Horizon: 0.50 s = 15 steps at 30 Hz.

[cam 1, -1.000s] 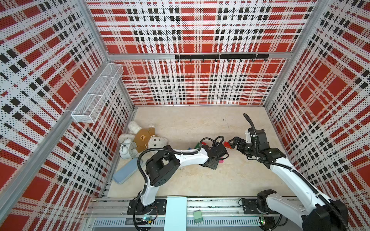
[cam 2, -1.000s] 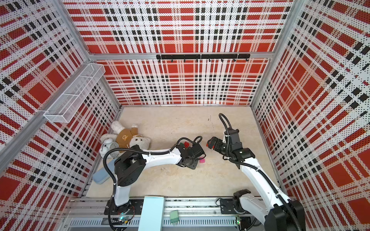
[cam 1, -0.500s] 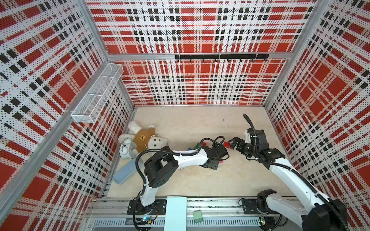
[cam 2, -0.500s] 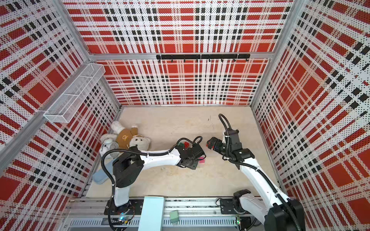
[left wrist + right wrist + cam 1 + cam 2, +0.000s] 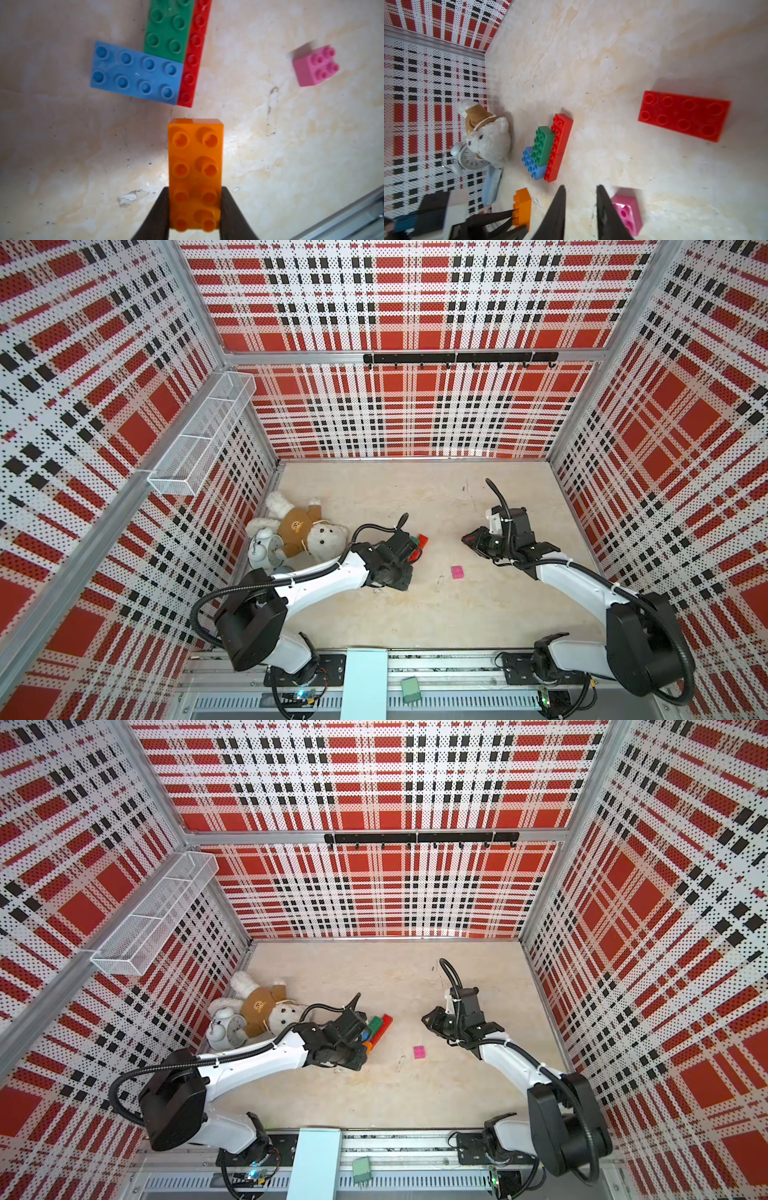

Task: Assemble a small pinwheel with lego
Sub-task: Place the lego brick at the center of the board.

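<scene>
Marble tabletop (image 5: 62,145): left hand (image 5: 195,190) pinching orange brick (image 5: 195,158); right hand (image 5: 580,187) slightly parted, pink brick (image 5: 627,212) beside.

Lose green brick (image 5: 168,27) and red brick row (image 5: 195,52) past left wrist frame edge. See orange brick (image 5: 195,158) blurred toward left end effector (image 5: 195,189). Cannot find blue brick (image 5: 135,72) under left arm (image 5: 332,572) in a top view. Cannot identify pale blue slab (image 5: 491,187) at 6 o'clock of alarm clock (image 5: 264,549), mostly covered.

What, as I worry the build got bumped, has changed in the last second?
The left hand, gripping the orange brick, drew back toward the teddy bear. The right hand shifted left and down, closing; the brick cluster and pink brick did not move.
</scene>
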Each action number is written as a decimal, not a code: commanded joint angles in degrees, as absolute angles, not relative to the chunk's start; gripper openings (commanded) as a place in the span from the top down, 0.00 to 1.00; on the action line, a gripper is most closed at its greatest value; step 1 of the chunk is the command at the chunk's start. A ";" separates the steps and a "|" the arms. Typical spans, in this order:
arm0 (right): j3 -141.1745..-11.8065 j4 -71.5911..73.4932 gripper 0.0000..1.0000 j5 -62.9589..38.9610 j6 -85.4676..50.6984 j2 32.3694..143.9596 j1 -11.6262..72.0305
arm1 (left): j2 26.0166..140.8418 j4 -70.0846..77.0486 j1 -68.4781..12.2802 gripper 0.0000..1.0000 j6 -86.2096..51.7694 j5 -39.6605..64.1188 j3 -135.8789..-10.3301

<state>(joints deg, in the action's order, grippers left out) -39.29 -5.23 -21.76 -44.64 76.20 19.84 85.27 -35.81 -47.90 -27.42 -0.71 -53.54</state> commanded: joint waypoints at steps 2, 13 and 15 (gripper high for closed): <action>-39.45 7.88 0.88 -25.36 -48.37 80.91 23.16 | 87.67 -35.51 -46.87 0.84 -22.73 1.07 -55.26; -39.63 21.04 0.97 -30.56 -54.11 90.15 25.56 | 95.17 -35.66 -47.36 0.89 -20.77 -1.41 -61.33; -39.64 21.61 0.98 -30.93 -54.38 90.69 25.92 | 96.77 -36.93 -47.47 0.89 -20.15 -2.98 -62.69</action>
